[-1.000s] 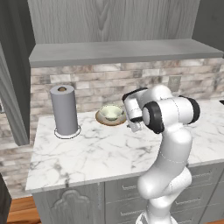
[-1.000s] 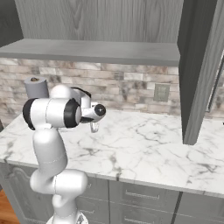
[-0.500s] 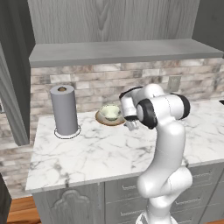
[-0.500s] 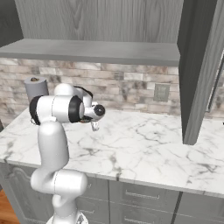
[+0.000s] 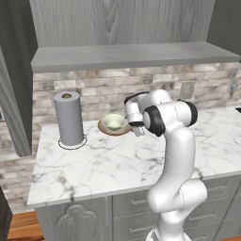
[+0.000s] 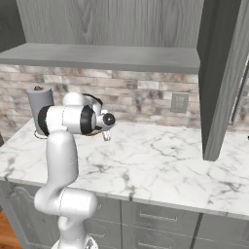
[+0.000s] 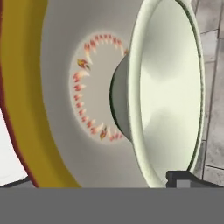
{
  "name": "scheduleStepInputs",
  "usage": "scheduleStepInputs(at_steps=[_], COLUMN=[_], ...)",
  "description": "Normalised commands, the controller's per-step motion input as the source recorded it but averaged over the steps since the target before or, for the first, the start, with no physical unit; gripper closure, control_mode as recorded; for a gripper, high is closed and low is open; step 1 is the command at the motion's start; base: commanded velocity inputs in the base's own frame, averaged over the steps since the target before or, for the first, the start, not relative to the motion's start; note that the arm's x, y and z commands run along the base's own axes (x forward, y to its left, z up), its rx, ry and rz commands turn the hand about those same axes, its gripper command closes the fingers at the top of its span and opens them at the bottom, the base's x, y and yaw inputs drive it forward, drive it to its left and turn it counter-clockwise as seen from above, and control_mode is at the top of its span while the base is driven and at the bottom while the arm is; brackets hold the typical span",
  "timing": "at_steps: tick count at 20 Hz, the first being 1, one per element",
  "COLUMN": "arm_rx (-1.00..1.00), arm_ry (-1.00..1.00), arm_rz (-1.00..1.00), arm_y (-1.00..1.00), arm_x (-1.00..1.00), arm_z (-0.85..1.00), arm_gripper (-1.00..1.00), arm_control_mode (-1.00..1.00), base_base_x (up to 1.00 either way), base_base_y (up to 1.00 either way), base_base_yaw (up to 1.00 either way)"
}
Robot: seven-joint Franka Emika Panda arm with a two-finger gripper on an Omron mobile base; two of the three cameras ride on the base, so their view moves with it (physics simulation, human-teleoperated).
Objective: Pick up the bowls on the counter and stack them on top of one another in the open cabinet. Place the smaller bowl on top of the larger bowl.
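The gripper (image 5: pixel 139 129) hangs low over the counter (image 5: pixel 117 164) right beside the two bowls, and whether its fingers are spread or closed cannot be told. Just to its left the small bowl (image 5: pixel 113 122) sits inside the big bowl (image 5: pixel 105 128), whose rim (image 7: pixel 19 87) fills the hand view's left, near the brick wall. Farther left stands one towel roll (image 5: pixel 69 118); bare marble spreads in front and right, and the cabinet (image 5: pixel 127 54) shelf runs overhead.
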Motion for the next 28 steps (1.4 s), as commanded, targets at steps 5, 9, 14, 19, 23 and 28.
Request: scheduleStepInputs(at_steps=[5, 9, 14, 19, 23, 28], arm_rx=[-0.01, -0.03, 0.00, 0.00, -0.02, 0.00], arm_ry=[-0.01, 0.00, 0.00, 0.00, 0.00, 0.00], arm_rz=[0.00, 0.08, 0.10, 0.04, 0.09, 0.01], arm_y=[0.00, 0.00, 0.00, 0.00, 0.02, 0.00], arm_x=[0.00, -0.20, -0.09, 0.00, 0.07, 0.00], arm_z=[-0.04, -0.12, -0.03, -0.01, -0.10, -0.02], arm_gripper=[-1.00, -1.00, -1.00, -1.00, -1.00, -1.00], arm_control_mode=[-1.00, -1.00, -1.00, -1.00, -1.00, -1.00], base_base_x=[0.00, 0.00, 0.00, 0.00, 0.00, 0.00], base_base_y=[0.00, 0.00, 0.00, 0.00, 0.00, 0.00], base_base_yaw=[0.00, 0.00, 0.00, 0.00, 0.00, 0.00])
